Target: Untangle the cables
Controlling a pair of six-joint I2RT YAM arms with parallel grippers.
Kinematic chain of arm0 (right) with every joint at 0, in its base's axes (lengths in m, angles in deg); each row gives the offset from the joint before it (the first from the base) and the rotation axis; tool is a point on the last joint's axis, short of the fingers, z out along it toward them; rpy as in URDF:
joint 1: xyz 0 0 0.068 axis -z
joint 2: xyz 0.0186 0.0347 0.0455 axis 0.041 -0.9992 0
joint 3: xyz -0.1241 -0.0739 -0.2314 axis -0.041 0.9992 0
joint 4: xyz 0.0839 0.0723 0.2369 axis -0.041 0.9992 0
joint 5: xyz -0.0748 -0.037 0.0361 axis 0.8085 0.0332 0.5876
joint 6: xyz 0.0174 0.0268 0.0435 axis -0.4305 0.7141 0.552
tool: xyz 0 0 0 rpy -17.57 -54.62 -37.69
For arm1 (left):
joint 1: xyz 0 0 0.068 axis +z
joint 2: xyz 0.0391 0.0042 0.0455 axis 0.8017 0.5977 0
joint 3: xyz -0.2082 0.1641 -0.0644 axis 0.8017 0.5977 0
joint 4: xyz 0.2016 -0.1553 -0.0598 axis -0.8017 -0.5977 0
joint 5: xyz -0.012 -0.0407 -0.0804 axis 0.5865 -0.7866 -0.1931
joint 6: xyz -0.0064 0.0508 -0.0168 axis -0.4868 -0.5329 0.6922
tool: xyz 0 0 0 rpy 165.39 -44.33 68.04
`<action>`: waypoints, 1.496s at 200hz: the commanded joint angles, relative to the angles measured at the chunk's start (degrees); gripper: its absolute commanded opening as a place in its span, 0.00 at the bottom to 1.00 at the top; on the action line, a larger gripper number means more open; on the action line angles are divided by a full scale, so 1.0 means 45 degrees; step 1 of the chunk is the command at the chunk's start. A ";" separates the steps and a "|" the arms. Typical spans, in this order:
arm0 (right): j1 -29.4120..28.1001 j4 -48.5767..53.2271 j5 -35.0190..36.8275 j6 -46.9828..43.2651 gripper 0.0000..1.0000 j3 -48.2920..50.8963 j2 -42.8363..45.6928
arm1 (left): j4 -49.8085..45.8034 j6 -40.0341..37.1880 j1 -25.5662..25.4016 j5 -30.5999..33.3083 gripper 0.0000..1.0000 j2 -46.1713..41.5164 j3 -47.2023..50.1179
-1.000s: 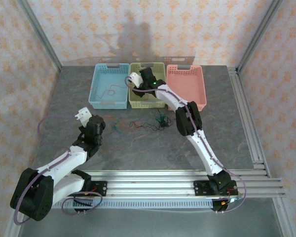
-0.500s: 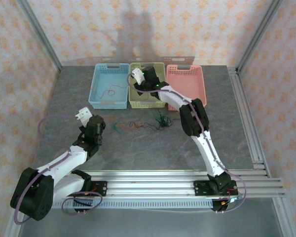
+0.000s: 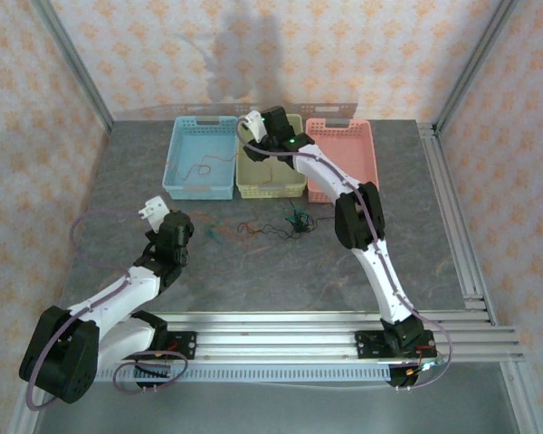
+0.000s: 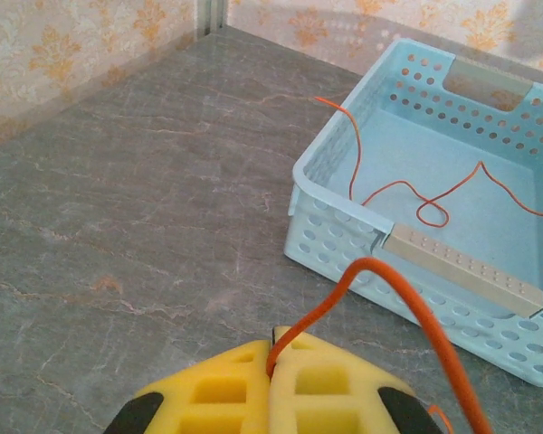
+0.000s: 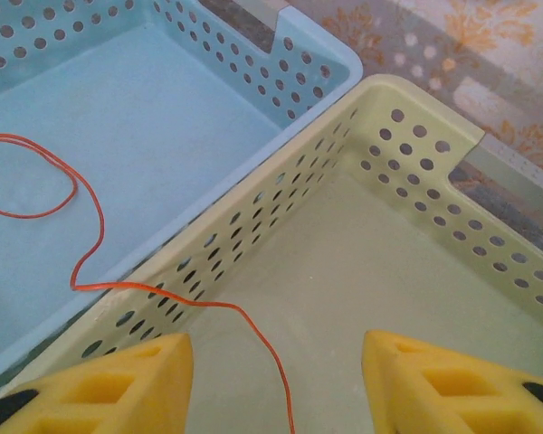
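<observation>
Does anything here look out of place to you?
Yes: one orange wire straddles two baskets. It lies mostly in the blue basket but crosses the rim into the green basket, below the open right end effector. The shut left end effector pinches a second orange wire.

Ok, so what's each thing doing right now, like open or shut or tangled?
left pincer, shut on the orange wire.
right pincer, open, over the green basket.
curly wire, loose, lying in the blue basket, one end draped over the wall into the green basket.
wire bundle, tangled on the table.
</observation>
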 commanded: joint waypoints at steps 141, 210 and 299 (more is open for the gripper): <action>0.0668 0.3981 -0.0993 -0.0687 0.56 -0.3571 -0.3268 | -0.0176 0.0049 0.0110 0.0187 0.00 0.0195 -0.0425; 0.0776 0.4381 -0.0901 -0.0778 0.37 -0.3943 -0.3801 | -0.0196 0.0044 0.0108 0.0124 0.00 0.0253 -0.0453; 0.0118 -0.0157 -0.0754 0.0911 0.00 -0.0929 -0.0055 | -0.0225 0.0053 0.0108 0.0123 0.00 0.0257 -0.0487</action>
